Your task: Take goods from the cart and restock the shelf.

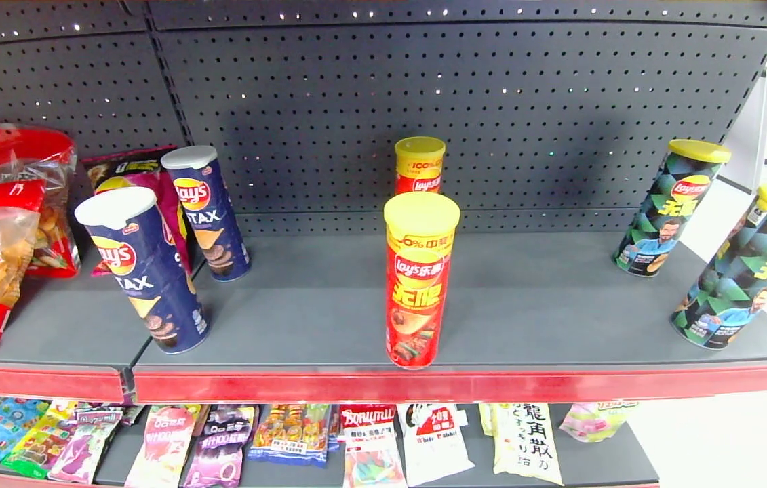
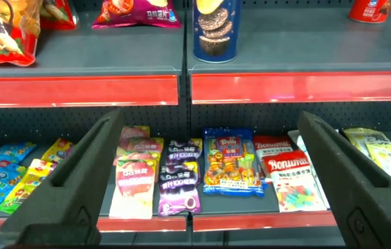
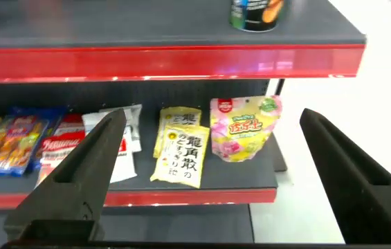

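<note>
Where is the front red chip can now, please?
In the head view, the front red can stands upright midway along the upper shelf, at its front edge, before the rear red can.

Left fingers point(image 2: 77, 183) matte dark grey, long, wedge-shaped; right fingers point(image 3: 81, 176) alike.

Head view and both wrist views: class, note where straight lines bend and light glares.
Head view: the shelf edge bows and the rightmost can leans outward; left wrist view: glare on the shelf edge; right wrist view: glare patches on the shelf edge.
</note>
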Motion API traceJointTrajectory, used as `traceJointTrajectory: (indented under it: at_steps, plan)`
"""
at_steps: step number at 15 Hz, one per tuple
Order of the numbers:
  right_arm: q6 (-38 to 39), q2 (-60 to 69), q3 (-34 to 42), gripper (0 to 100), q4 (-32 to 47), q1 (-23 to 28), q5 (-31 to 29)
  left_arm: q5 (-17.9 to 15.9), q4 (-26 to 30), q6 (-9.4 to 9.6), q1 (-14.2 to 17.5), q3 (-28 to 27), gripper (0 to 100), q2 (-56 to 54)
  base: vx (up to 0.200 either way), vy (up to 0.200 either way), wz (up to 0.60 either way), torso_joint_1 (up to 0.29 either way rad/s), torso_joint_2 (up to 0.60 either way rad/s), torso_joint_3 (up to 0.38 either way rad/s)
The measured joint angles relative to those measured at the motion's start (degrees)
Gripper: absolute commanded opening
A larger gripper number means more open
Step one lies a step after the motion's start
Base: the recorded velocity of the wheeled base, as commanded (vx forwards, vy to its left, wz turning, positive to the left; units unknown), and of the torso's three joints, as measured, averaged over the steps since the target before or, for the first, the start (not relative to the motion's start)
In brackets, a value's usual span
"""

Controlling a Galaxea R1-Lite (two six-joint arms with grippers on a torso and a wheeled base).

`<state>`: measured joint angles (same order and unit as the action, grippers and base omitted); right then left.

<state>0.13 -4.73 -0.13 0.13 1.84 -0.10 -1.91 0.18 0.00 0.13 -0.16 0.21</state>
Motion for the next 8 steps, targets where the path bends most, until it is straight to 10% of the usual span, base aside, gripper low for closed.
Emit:
traceJointTrajectory:
  at_steps: [8]
  plan:
    - [-0.02,4.43,0.13,100,-0.04,-2.05,1.02,-0.02,-0.02,0.0,-0.02,0.0,100,0.0,0.0,0.0,0.0,0.0,0.0,0.0]
